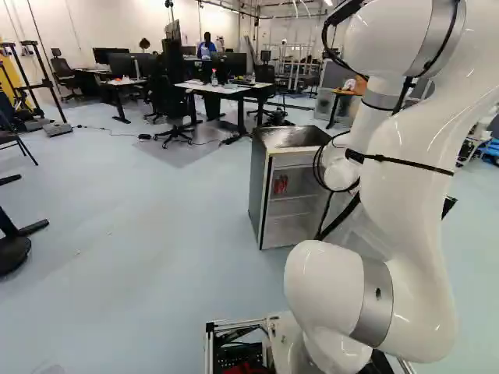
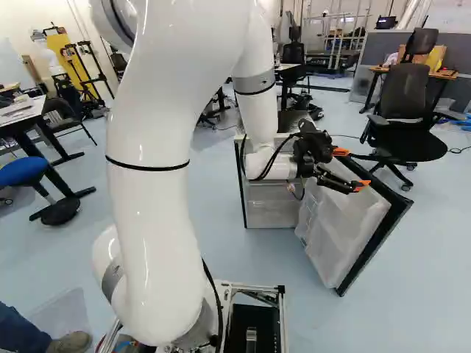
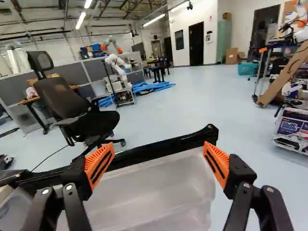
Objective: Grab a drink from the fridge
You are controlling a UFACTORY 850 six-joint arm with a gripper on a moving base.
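Although inside the fridge [image 1: 259, 183], red drink [image 1: 281, 185] left of the wide-spread gripper [image 2: 352, 168].

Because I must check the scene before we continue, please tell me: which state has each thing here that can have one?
Fridge: standing upright, open.
Fridge door: swung open.
Red drink: inside the fridge, on a shelf; one can or more, cannot tell.
Gripper: open, holding nothing, at the open door.
Bottle: upright on the desk.
Black office chair: upright, nobody in it.
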